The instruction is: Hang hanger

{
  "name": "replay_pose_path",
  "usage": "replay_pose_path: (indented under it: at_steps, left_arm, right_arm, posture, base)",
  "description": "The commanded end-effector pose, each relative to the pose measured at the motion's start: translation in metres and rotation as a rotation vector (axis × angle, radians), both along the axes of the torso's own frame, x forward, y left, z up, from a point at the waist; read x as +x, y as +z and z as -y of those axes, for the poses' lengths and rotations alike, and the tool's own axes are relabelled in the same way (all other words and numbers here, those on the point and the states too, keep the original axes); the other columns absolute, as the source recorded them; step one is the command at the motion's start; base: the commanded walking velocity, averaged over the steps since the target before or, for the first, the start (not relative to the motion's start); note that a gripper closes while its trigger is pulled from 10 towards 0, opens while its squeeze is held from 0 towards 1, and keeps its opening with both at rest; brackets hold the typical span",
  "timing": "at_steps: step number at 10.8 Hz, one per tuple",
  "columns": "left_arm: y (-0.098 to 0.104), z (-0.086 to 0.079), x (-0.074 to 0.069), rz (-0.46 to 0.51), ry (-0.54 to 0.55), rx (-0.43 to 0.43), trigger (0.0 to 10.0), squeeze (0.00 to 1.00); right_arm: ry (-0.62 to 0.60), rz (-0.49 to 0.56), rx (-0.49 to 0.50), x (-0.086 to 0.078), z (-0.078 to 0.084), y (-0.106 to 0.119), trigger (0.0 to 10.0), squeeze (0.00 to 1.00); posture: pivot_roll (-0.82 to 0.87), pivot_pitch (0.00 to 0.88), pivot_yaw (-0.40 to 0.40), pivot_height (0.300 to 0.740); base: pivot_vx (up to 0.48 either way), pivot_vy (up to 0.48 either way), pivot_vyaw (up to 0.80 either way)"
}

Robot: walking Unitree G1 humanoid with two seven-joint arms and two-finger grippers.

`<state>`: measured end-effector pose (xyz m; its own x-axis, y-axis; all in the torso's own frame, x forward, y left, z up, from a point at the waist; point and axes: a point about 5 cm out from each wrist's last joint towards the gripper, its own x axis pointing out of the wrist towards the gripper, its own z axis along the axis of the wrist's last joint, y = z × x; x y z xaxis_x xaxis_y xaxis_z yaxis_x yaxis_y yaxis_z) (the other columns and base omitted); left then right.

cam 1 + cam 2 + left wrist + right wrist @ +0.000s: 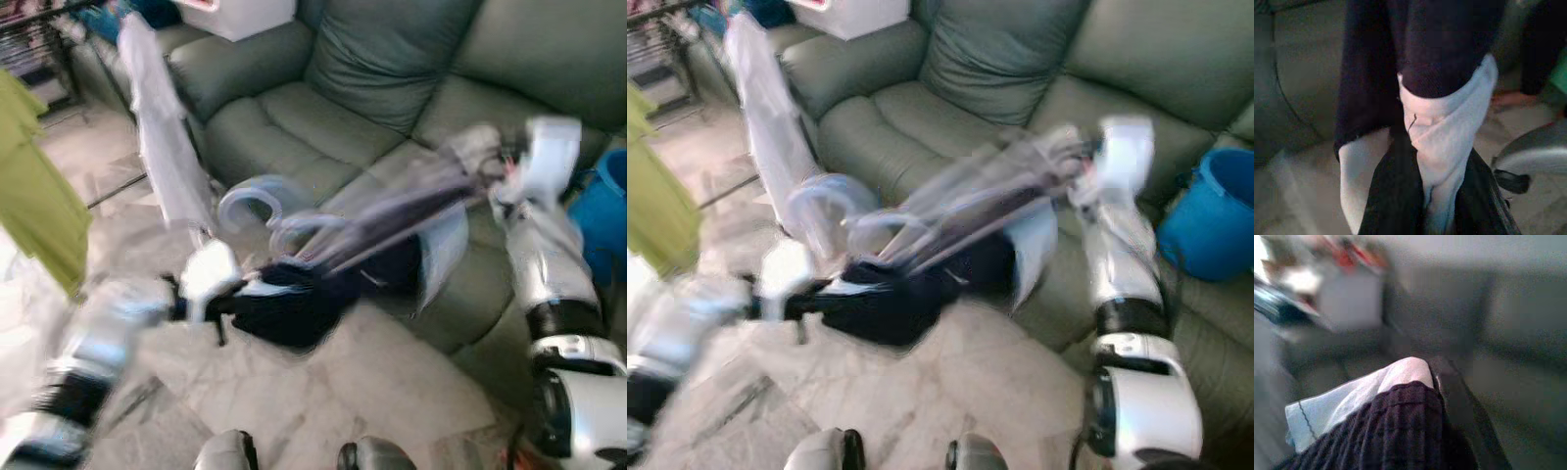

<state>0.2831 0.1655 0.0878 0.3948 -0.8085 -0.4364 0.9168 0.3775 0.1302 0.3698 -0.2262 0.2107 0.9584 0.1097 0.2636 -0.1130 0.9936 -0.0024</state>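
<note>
At frame centre, the dark garment [294, 299] is gripped by both grippers' fingers [1396, 196] and should be kept taut.

Both arms reach forward, left hand [230, 299] and right hand [323, 257] blurred.

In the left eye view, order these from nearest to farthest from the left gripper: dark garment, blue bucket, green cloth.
1. Dark garment: held at the left gripper, before the sofa.
2. Green cloth: hanging at the far left.
3. Blue bucket: far right edge, beside the right arm.
</note>
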Motion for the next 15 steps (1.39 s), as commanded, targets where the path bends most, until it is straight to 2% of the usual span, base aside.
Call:
replay_pose_path:
  at_steps: [1,2,5,6,8,9,10,11,13,14,15]
  left_arm:
    - [-0.011,-0.015,-0.002,-0.031,0.040,0.087,0.0,0.00]
    - [-0.010,-0.013,-0.003,-0.027,0.021,0.076,0.0,0.00]
    - [-0.015,-0.009,0.000,0.025,0.000,0.125,0.0,0.00]
    - [-0.019,-0.010,0.001,0.033,0.009,0.172,0.0,0.00]
    - [-0.031,-0.016,0.011,0.057,0.119,0.301,0.0,0.00]
    - [-0.035,-0.020,0.018,0.074,0.212,0.357,0.0,0.00]
    - [-0.035,-0.028,0.028,0.113,0.344,0.396,0.0,0.00]
    - [-0.036,-0.039,0.033,0.138,0.432,0.441,0.0,0.00]
    - [-0.040,-0.059,0.037,0.178,0.547,0.549,0.0,0.00]
    - [-0.040,-0.063,0.038,0.196,0.579,0.574,0.0,0.00]
    - [-0.040,-0.066,0.041,0.210,0.661,0.576,0.0,0.00]
  right_arm:
    - [-0.030,0.137,0.016,-0.003,0.013,0.033,0.0,0.00]
    - [-0.027,0.139,0.012,-0.002,0.012,0.034,0.0,0.00]
    - [-0.009,0.140,0.007,-0.003,0.009,0.031,0.0,0.00]
    - [-0.010,0.139,0.003,-0.002,0.008,0.032,0.0,0.00]
    - [-0.010,0.137,-0.009,-0.002,0.005,0.031,0.0,0.00]
    - [-0.011,0.137,-0.016,-0.001,0.004,0.030,0.0,0.00]
    - [-0.009,0.137,-0.022,-0.001,0.004,0.030,0.0,0.00]
    - [-0.011,0.136,-0.025,-0.002,0.003,0.029,0.0,0.00]
    - [-0.024,0.134,-0.027,-0.002,0.003,0.028,0.0,0.00]
    - [-0.026,0.131,-0.030,-0.002,0.000,0.026,0.0,0.00]
    - [-0.023,0.124,-0.028,-0.002,-0.012,0.021,0.0,0.00]
  posture:
    - [-0.08,0.063,-0.053,0.740]
    - [-0.08,0.063,-0.052,0.740]
    - [-0.08,0.062,-0.054,0.740]
    - [-0.08,0.063,-0.053,0.740]
    - [-0.08,0.061,-0.052,0.740]
    - [-0.08,0.060,-0.053,0.740]
    - [-0.08,0.060,-0.054,0.740]
    - [-0.08,0.059,-0.053,0.740]
    - [-0.08,0.060,-0.051,0.740]
    - [-0.08,0.060,-0.051,0.740]
    - [-0.08,0.060,-0.051,0.740]
  base:
    - [0.000,0.000,0.00]
    - [0.000,0.000,0.00]
    - [0.000,0.000,0.00]
    - [0.000,0.000,0.00]
    - [0.000,0.000,0.00]
    - [0.000,0.000,0.00]
    - [0.000,0.000,0.00]
    - [0.000,0.000,0.00]
    - [0.000,0.000,0.00]
    - [0.000,0.000,0.00]
    - [0.000,0.000,0.00]
